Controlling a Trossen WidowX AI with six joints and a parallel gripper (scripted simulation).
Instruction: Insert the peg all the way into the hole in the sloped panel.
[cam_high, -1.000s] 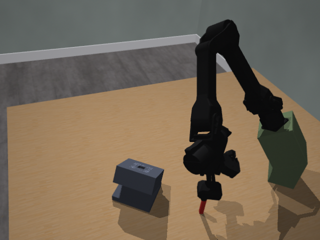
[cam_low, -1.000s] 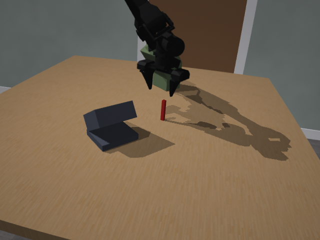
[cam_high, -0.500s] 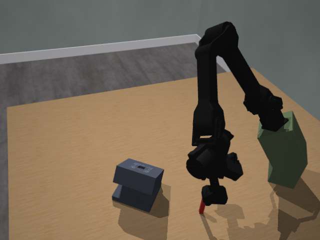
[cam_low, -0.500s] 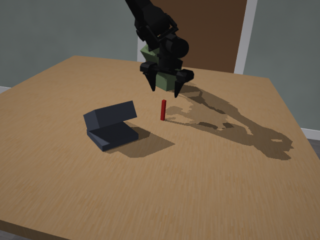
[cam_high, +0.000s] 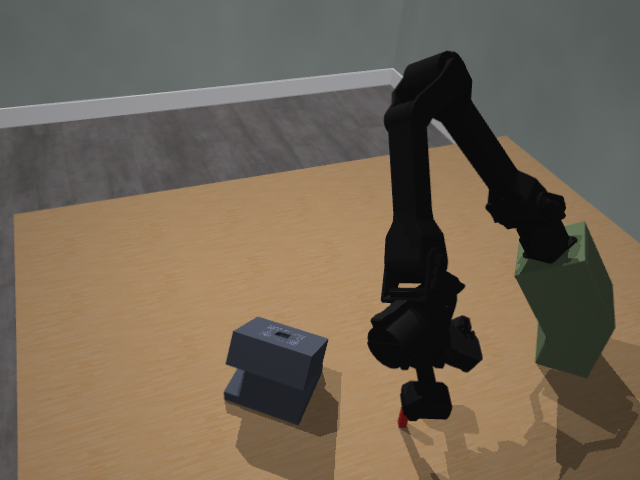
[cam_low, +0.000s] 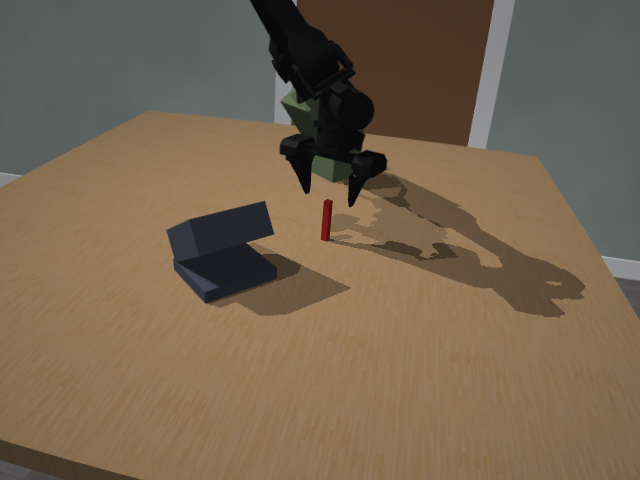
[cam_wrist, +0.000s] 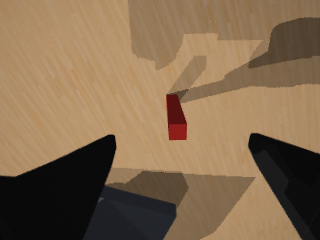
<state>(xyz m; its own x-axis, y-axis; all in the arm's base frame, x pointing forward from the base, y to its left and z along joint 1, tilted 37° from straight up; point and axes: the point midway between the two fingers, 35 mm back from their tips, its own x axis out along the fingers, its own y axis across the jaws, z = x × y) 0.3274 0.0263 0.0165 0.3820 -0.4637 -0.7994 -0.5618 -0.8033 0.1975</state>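
A small red peg (cam_low: 325, 220) stands upright on the wooden table; it also shows in the wrist view (cam_wrist: 176, 118) and, mostly hidden by the gripper, in the top view (cam_high: 402, 417). My gripper (cam_low: 329, 198) is open and empty, pointing down just above the peg's top, its fingertips either side of it and not touching. The dark blue block with the sloped panel (cam_high: 276, 353) sits left of the peg; a small dark hole (cam_high: 282, 335) is in its top face. The block also shows in the exterior view (cam_low: 222, 249).
A tall green box (cam_high: 568, 299) stands at the arm's base on the table's far right side. The arm reaches over from it and casts broad shadows around the peg.
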